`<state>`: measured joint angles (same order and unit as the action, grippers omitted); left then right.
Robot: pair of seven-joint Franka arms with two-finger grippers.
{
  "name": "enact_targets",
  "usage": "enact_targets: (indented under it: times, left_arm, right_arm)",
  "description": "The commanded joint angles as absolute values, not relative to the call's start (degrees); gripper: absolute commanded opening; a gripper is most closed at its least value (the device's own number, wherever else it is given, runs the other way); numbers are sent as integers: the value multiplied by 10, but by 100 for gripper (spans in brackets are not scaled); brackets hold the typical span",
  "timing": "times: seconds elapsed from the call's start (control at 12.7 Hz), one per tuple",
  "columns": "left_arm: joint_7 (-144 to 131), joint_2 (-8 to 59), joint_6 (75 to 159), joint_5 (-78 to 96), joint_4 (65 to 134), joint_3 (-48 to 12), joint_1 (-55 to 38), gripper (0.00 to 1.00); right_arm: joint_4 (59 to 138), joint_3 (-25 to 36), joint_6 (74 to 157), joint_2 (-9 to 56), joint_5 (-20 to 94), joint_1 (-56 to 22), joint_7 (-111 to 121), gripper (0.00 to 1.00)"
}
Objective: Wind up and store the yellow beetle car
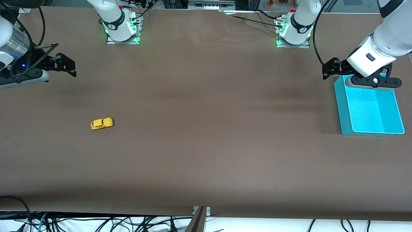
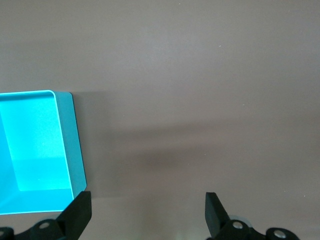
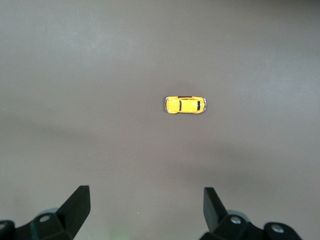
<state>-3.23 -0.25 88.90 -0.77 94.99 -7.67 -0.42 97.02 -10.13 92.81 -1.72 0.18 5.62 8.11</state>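
The car point(image 1: 101, 123) sits alone on the bare desk point(image 1: 206, 154), at about eight o'clock from the desk's middle in the front view, toward the right arm's end. It stands on its wheels, its length running across the desk. It is a bright yellow, round-backed toy with dark windows and black wheels, very small against either hand.

The risks, as I judge them, come from that size. Spread fingers coming down a little off line could clip the rounded roof and send the car rolling, since nothing stops it. A pinch across the curved body could squeeze it out sideways. Winding means dragging it backward on its wheels; too light a press and the wheels skid on the smooth cloth, and letting go too soon would shoot it away.

Farther back, the right hand point(image 1: 66, 66) hangs over the desk's edge at ten o'clock from the car, fingers spread and empty; its wrist view has the car on the desk between the two fingertips and well ahead of them. The bin point(image 1: 370, 127), a blue open box, lies at the left arm's end, at three o'clock from the car and well apart from it. The left hand point(image 1: 331, 69) waits over the bin's farther rim, also spread and empty. That long carry is another chance to drop the car.
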Motion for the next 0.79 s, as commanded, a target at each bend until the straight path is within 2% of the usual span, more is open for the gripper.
enact_targets:
  times: [0.0, 0.71]
  left_arm:
    - [-36, 4, 877, 4, 934, -78, -3, 100]
    - [-36, 4, 877, 4, 934, -78, -3, 100]
  right_arm:
    - [956, -105, 914, -13, 6, 56, 70, 100]
    - [958, -105, 909, -13, 7, 56, 74, 100]
